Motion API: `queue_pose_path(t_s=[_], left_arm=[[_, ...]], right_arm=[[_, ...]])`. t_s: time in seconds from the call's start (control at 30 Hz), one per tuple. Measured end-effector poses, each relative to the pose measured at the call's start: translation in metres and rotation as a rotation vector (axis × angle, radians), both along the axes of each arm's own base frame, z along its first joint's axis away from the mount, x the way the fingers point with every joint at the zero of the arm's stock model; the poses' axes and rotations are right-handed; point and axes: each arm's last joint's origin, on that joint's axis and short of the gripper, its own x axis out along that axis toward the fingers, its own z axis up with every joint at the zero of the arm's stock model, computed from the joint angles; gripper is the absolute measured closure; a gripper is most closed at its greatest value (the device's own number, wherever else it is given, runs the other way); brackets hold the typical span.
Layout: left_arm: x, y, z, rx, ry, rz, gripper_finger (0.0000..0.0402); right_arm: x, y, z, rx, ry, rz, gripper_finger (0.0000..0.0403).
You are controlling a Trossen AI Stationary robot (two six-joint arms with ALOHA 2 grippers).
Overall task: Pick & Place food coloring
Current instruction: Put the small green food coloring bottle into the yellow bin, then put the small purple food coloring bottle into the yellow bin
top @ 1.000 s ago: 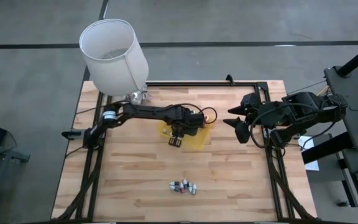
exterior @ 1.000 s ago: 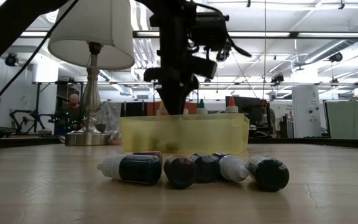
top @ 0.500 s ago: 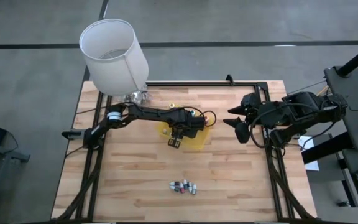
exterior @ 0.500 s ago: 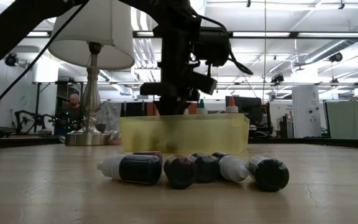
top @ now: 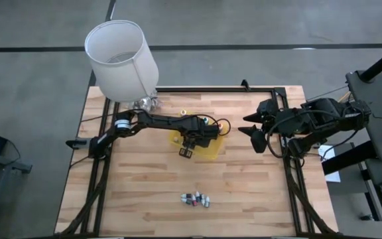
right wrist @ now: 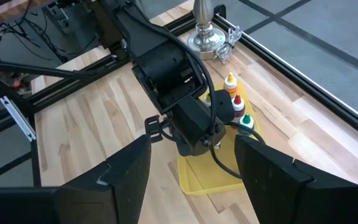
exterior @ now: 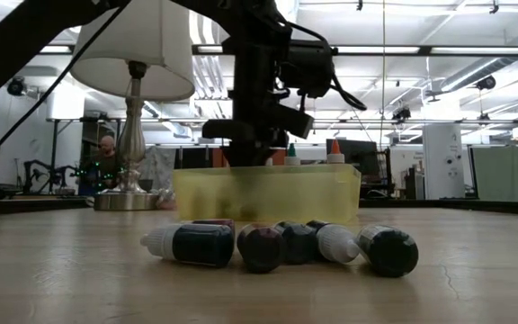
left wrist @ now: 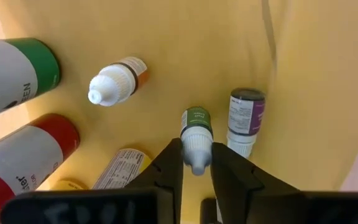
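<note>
1. Left wrist view shows the left claw (left wrist: 197, 167) narrowly straddling a small green-labelled white-capped vial (left wrist: 196, 131) standing in the translucent yellow plastic tray (top: 211, 150); we cannot confirm a firm grip.
2. We count several small vials and taller squeeze bottles (right wrist: 235, 99) already in the tray.
3. Six dark vials (exterior: 279, 246) remain on the wooden surface (top: 144, 186).
4. The right claw (right wrist: 191, 158) waits partly open beside the tray.

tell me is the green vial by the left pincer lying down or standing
Standing: the green vial rests upright on the yellow tray floor, its white tip between the left pincer fingers.
</note>
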Motion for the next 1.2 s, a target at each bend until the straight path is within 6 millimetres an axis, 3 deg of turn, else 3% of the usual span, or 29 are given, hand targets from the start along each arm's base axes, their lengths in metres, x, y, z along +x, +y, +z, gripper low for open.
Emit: queue_pose_path(t_s=[0.37,0.5,0.87,1.2], left_arm=[[0.001,0.0,0.0,-0.003,-0.005,0.019,0.0291],[0.001,0.0,0.01,-0.003,-0.001,0.02,0.0283],[0.004,-0.005,0.077,-0.008,-0.106,0.13,0.0282],[-0.033,-0.035,0.143,-0.052,-0.211,0.237,0.0282]], right_arm=[[0.0,0.0,0.0,-0.002,0.001,0.002,0.0179],[0.0,0.0,0.0,-0.002,0.001,0.002,0.0179],[0.0,0.0,0.0,0.001,0.003,0.007,0.0179],[-0.006,0.008,-0.006,-0.022,0.079,0.09,0.0179]])
